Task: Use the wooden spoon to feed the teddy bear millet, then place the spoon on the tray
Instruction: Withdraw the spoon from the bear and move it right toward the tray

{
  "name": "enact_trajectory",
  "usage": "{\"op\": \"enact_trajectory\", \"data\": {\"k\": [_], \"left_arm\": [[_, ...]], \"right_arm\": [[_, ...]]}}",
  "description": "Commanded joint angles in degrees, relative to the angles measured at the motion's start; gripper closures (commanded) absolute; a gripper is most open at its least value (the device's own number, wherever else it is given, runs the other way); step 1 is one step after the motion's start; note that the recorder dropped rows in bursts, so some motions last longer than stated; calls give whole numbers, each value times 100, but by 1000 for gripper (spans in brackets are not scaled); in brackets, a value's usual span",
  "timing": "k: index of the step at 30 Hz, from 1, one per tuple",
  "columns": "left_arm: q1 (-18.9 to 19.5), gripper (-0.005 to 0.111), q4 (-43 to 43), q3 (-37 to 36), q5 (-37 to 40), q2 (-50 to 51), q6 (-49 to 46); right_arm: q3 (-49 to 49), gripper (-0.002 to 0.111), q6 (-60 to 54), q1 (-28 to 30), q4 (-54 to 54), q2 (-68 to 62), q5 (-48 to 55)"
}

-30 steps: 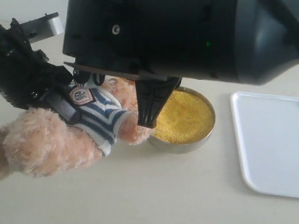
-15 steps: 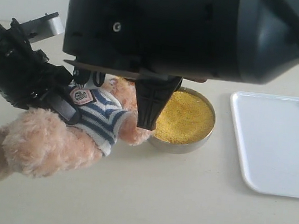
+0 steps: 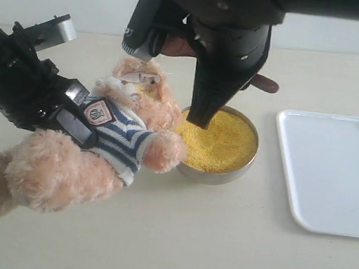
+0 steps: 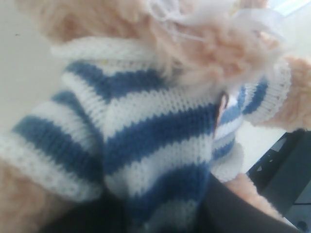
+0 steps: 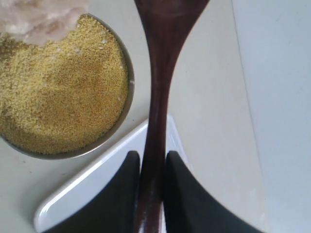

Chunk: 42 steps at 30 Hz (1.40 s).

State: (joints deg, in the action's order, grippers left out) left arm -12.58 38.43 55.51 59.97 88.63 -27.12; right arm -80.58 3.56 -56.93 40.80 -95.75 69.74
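The teddy bear (image 3: 113, 134), in its navy-and-white striped shirt (image 4: 146, 131), leans toward the steel bowl of millet (image 3: 220, 141). My left gripper (image 3: 77, 126) is shut on the bear's body, and the shirt fills the left wrist view. Above the bowl, my right gripper (image 3: 204, 111) is shut on the slim handle of the wooden spoon (image 5: 158, 97). The handle's end (image 3: 265, 84) sticks out to the right. The spoon's round end points toward the bear's head (image 3: 143, 83), and whether it carries grain is hidden. The white tray (image 3: 332, 171) lies right of the bowl.
The right arm's black body (image 3: 228, 25) hangs over the bowl and the bear's head. The bowl's rim (image 5: 127, 92) and a tray corner (image 5: 87, 187) lie below the spoon in the right wrist view.
The right arm has pulled up and back from the camera, uncovering the bear's head and the spoon's handle end. The bear, the bowl and the left gripper have stayed put.
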Motion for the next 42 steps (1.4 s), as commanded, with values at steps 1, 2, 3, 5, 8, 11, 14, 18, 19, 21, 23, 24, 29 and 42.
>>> {"op": "enact_trajectory", "data": {"k": [1,2,3,5,8,11,14,18,19,21,23,24,29,42], "left_arm": [[0,103,98,11,-34,-24,28],[0,103,98,11,-34,-24,28],[0,103,98,11,-34,-24,28],[0,103,98,11,-45,-24,28],[0,103,98,11,-45,-24,28],[0,103,109,11,-58,-24,28],[0,103,109,11,-58,-24,28],[0,103,109,11,-58,-24,28],[0,103,109,11,-58,-24,28],[0,103,109,11,-58,-24,28],[0,103,109,11,-58,-24,28],[0,103,109,11,-58,-24,28],[0,103,109,11,-85,-24,28],[0,103,98,11,-497,-24,28]], "right_arm": [[-13,109,49,289,-339,220,23],[-13,109,49,397,-449,257,23],[-13,109,49,463,-516,268,23],[-13,109,49,669,-688,309,23],[-13,109,49,1005,-1027,318,23],[-13,109,-1,1320,-1422,318,23],[-13,109,-87,1586,-1635,318,23],[-13,109,-135,1906,-1635,318,23],[-13,109,-135,2002,-1648,318,23],[-13,109,-192,2200,-1722,318,23],[-13,109,-313,2403,-1933,318,23],[-13,109,-356,2527,-2066,318,23],[-13,109,-496,3082,-2334,318,23],[-13,109,-731,4225,-3273,318,23]]}}
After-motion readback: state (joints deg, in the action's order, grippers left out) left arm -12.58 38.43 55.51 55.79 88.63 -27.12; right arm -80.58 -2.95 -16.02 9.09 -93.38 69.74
